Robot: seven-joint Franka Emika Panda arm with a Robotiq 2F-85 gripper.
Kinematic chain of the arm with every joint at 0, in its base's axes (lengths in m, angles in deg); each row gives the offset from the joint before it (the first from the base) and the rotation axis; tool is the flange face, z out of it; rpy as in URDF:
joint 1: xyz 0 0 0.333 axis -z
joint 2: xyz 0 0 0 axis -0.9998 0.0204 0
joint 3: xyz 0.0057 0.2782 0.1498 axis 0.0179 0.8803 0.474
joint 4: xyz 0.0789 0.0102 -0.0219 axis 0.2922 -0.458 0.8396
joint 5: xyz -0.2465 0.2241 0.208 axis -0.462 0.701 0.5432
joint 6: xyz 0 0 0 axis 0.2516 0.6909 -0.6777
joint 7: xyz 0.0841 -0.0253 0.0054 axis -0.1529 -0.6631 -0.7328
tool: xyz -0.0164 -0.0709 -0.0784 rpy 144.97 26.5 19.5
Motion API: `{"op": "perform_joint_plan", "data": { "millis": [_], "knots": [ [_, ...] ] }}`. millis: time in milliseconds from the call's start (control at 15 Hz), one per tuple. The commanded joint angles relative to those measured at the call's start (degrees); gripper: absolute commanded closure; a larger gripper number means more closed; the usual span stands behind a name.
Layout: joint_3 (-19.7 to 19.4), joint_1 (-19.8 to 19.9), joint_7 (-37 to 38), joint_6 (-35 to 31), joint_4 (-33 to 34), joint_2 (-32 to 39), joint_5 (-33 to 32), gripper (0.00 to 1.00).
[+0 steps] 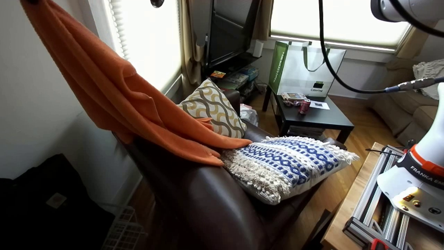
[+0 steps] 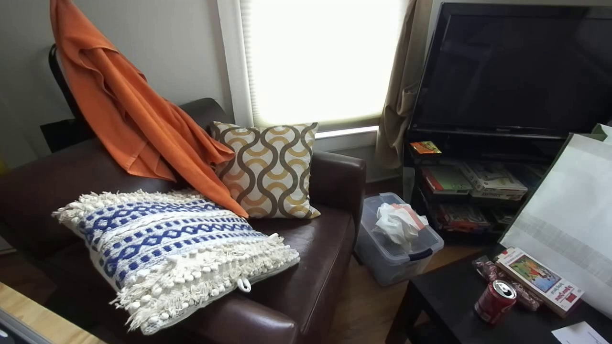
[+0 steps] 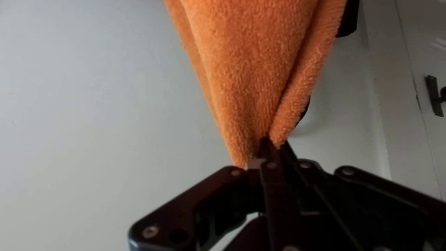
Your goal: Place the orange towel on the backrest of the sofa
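low in the wrist view, the gripper (image 3: 273, 143) pinches the orange towel (image 3: 251, 66). it slants from upper left (both exterior views) across the sofa backrest (image 1: 208, 194).

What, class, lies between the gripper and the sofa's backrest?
The orange towel: pinched by the gripper in the wrist view, it slopes down to the backrest in an exterior view.

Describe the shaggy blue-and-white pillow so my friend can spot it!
Find the glossy dark brown leather sofa. On it, the shaggy pillow lies by the lower tip of the burnt-orange cloth towel. Unlike the cream cushion with brown-and-gold curves, it has blue diamonds and a fringe.
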Motion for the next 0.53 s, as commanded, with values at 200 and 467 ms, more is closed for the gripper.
{"op": "perform_joint_plan", "data": {
  "millis": [200, 467],
  "knots": [
    [-1.2, -4.1, -8.2, -0.8, 10.7, 8.5, 1.8, 0.70],
    [0.3, -3.5, -9.0, 8.1, 12.8, 8.4, 6.4, 0.42]
  ]
}}
